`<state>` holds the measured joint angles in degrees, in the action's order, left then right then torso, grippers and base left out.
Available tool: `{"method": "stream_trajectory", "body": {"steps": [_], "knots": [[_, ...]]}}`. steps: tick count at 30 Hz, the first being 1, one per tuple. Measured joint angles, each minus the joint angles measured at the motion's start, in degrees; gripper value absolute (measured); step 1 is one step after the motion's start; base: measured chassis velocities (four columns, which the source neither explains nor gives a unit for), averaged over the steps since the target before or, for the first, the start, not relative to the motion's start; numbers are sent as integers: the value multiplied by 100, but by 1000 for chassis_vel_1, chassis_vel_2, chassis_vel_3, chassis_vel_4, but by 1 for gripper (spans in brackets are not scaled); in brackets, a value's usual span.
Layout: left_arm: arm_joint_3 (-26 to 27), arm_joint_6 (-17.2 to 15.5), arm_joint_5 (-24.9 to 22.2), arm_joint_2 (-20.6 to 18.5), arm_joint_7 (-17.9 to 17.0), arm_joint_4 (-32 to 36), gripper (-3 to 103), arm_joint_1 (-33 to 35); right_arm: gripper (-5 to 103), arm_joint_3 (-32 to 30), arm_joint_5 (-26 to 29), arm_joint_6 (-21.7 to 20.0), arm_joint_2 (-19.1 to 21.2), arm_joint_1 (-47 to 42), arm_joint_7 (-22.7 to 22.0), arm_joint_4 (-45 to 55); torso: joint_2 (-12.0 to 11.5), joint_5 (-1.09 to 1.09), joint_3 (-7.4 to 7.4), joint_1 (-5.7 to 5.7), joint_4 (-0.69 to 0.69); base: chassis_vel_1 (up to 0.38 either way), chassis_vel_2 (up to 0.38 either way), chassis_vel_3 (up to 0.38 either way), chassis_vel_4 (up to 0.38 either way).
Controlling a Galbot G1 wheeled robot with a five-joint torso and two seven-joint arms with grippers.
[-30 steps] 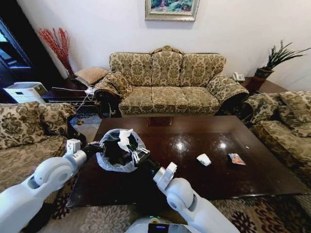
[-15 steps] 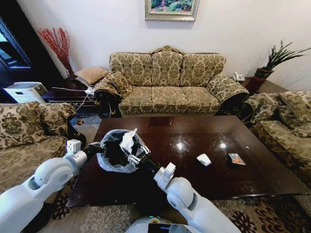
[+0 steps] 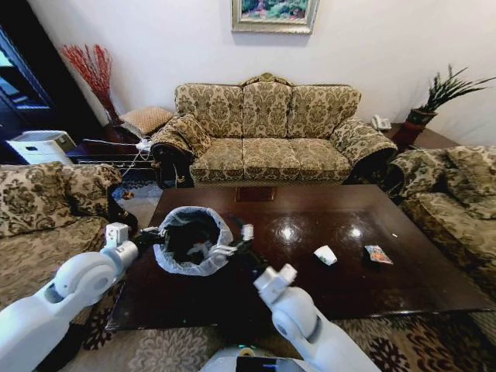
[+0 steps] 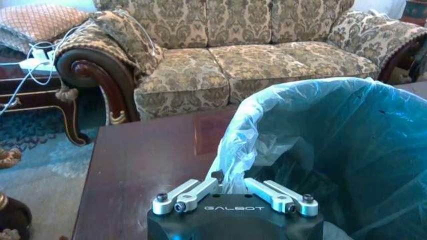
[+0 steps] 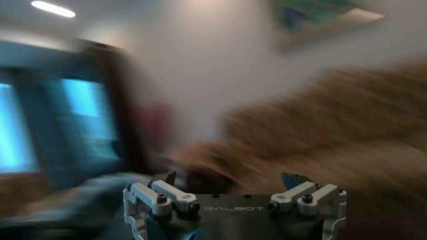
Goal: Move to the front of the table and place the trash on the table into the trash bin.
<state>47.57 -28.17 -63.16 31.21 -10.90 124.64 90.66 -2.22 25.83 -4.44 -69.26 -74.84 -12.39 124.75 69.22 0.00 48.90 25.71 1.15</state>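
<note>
At the lower left of the head view, the small round trash bin [image 3: 190, 240] stands upright on the left end of the large low coffee table of dark, glossy reddish-brown wood [image 3: 325, 283]. Its mouth faces up, its inside is dark, and a thin, crinkled translucent whitish plastic bag [image 4: 347, 130] is folded over its rim. What lies inside cannot be made out.

The left gripper [image 4: 230, 187], on a white arm coming in from the lower left, is pinched shut on the bag at the bin's near-left rim; the left wrist view shows the film bunched between its metal fingers [image 4: 193, 192].

The right gripper [image 3: 232, 244] hangs at the bin's right rim, near the middle of the frame, its pale fingers [image 3: 246, 231] spread apart with nothing between them.

Right of centre on the polished tabletop lie two bits of trash, well apart from the bin: a small crumpled white scrap [image 3: 325, 254] and, just to its right, a flat colourful snack wrapper [image 3: 377, 253].
</note>
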Motion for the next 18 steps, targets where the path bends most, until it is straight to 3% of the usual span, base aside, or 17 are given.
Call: {"method": "stream_trajectory", "body": {"steps": [2,7,18], "knots": [[-23,16,30,44,1,-11,1,-31,100,-639,612,-309,-59,-240,-467,-304,0,2,0,0,0,0,0,0,0],[-58,21,94,126,8,-4,1,-36,100,-1172,979,-466,-118,-370,-918,-733,-1,0,0,1,1,0,0,0,0],[3,25,106,161,21,73,1,26,100,-1639,842,-369,-216,-541,-990,-1175,0,0,0,0,2,-116,-145,143,145]]}}
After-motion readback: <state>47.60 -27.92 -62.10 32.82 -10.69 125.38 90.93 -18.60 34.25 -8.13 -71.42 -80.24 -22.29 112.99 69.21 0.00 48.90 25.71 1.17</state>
